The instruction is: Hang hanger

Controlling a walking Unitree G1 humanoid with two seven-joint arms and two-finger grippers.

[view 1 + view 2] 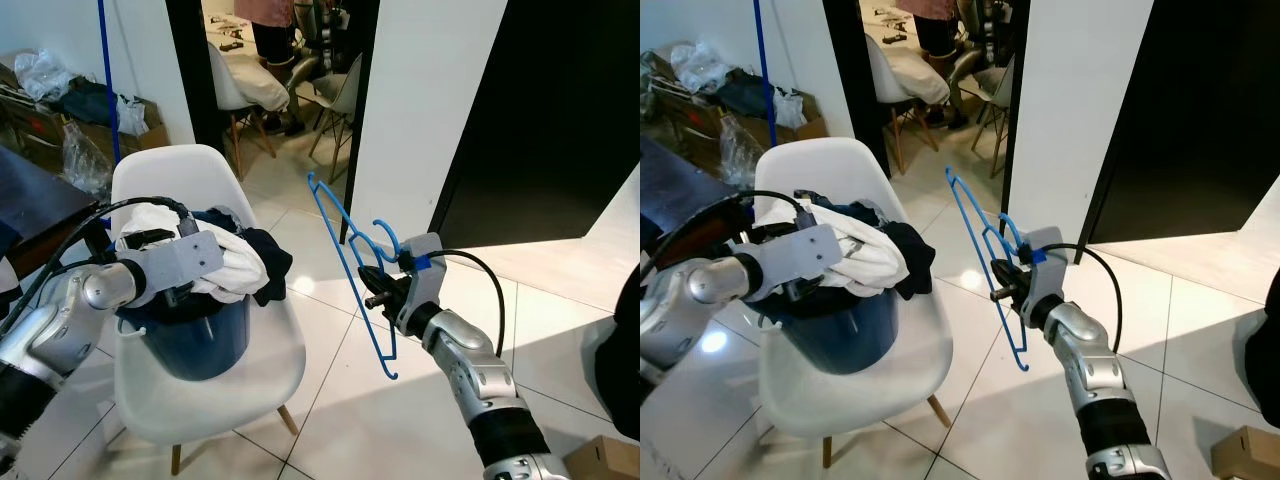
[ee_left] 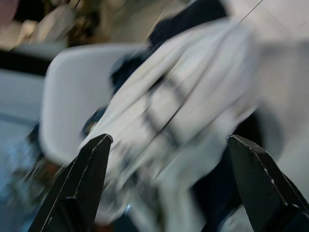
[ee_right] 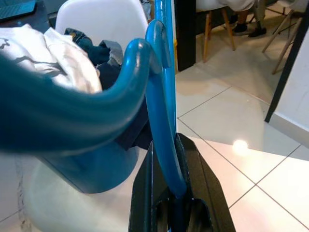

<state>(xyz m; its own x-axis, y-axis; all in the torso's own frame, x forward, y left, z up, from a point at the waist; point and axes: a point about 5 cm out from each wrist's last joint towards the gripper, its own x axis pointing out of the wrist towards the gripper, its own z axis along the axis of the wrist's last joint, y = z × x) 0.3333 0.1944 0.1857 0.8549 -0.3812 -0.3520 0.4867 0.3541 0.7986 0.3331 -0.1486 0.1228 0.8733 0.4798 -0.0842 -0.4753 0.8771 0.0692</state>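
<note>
White-tiled room with a doorway at the back; white chair (image 1: 200, 330) at left, bearing a dark blue bucket (image 1: 200, 345) heaped with clothes (image 1: 235, 265). Right gripper (image 1: 376, 288) held out over open floor to the right of the chair, its black fingers (image 3: 203, 183) pressed together on the blue hanger (image 1: 350, 260) near the neck (wrist view: stem wedged between them, hook curving off above). Hanger held edge-on and steeply tilted, long axis running from a high far corner toward the doorway down to a near low corner by the forearm; hook (image 1: 386, 232) just above the grip, turned toward the robot. Left gripper (image 2: 164, 183) poised over the clothes in the bucket, fingers spread wide and empty, well apart from the hanger. No rail or peg identifiable, and the hanger is being held still: left gripper likely to go into the clothes first, with the right keeping the hanger as it is.
</note>
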